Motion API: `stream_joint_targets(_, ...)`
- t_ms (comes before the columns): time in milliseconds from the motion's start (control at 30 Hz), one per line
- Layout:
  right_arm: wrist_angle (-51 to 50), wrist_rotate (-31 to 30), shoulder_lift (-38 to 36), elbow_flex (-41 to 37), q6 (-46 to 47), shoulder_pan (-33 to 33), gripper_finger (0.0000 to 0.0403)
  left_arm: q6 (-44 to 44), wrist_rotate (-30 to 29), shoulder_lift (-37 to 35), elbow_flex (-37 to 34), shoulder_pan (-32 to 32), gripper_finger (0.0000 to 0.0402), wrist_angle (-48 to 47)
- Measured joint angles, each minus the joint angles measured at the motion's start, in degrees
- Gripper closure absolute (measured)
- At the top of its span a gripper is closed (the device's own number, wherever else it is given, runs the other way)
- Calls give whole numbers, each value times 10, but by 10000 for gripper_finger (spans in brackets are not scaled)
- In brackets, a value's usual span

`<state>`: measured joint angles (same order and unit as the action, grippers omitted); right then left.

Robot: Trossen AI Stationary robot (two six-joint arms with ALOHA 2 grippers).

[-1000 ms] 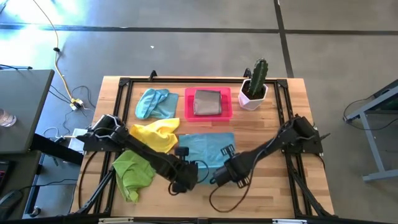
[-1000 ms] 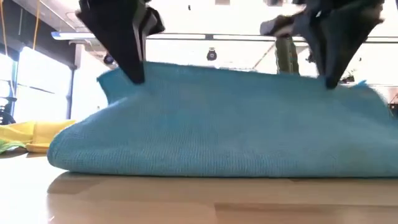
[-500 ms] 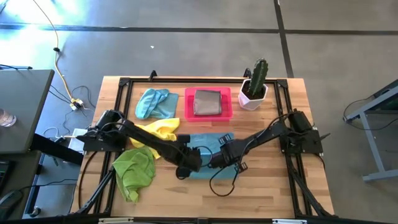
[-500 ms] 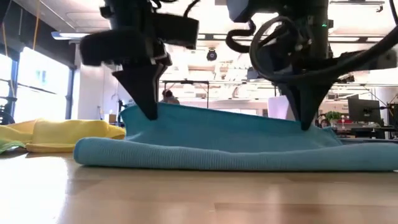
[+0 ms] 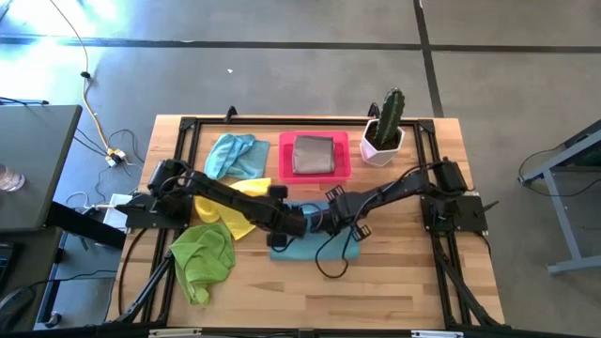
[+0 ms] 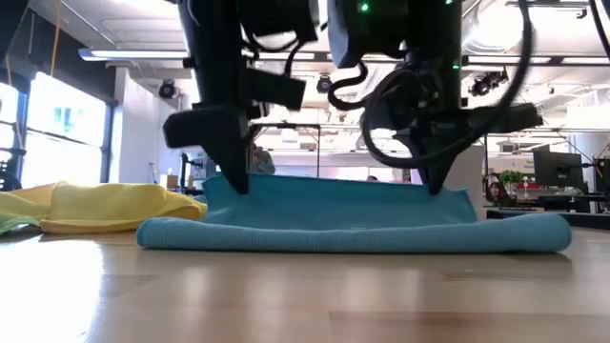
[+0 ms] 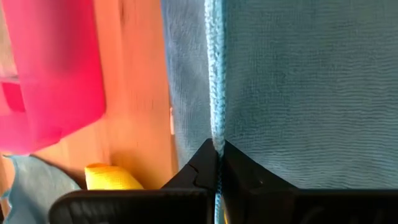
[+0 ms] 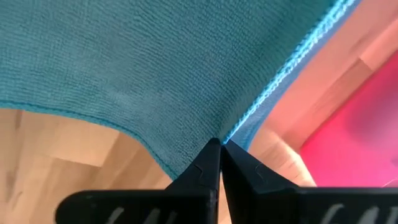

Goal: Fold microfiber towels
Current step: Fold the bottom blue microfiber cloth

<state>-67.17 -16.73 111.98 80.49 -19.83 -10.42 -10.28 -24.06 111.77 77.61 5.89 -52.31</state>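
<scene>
Over the last second I've carried the near edge of the light blue towel [image 5: 310, 246] down and across toward the far side, and it has gone from a tall billow in the low view to a flat double layer on the worktop [image 5: 413, 282], so the first fold looks close to laid. The left gripper [image 5: 299, 223] is clamped shut on one corner of the lifted edge (its wrist view shows the stitched hem running straight into the closed tips), and the right gripper [image 5: 327, 218] is likewise pinched shut on the other corner. Both arms now reach in low from their own sides and meet near the middle of the worktop, wrists close together, fingers pointing down onto the cloth just in front of the pink tray [image 5: 315, 175], which holds a grey towel [image 5: 314, 154] already folded. In the low view the left gripper [image 6: 234, 179] and the right gripper [image 6: 437, 181] stand upright at the top layer's corners. The towel lies centre, between the yellow towel [image 5: 239, 202] on its left and bare wood on its right. My judgement: lower, release, then check the edges align before the second fold.
</scene>
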Motion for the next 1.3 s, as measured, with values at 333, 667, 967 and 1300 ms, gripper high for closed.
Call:
stream_joint_targets(333,85,6,0,-54,-22,30,403,24,-7,0,-10,-30,401,7)
stream_joint_targets(667,105,-7,0,-64,-38,40,403,35,-6,0,-17,-43,401,38)
stream_joint_targets(967,151,7,0,-64,-27,40,399,58,13,0,-41,-48,401,65)
stream_joint_targets(1300,136,-1,0,-62,40,41,284,45,13,0,-41,-47,339,62)
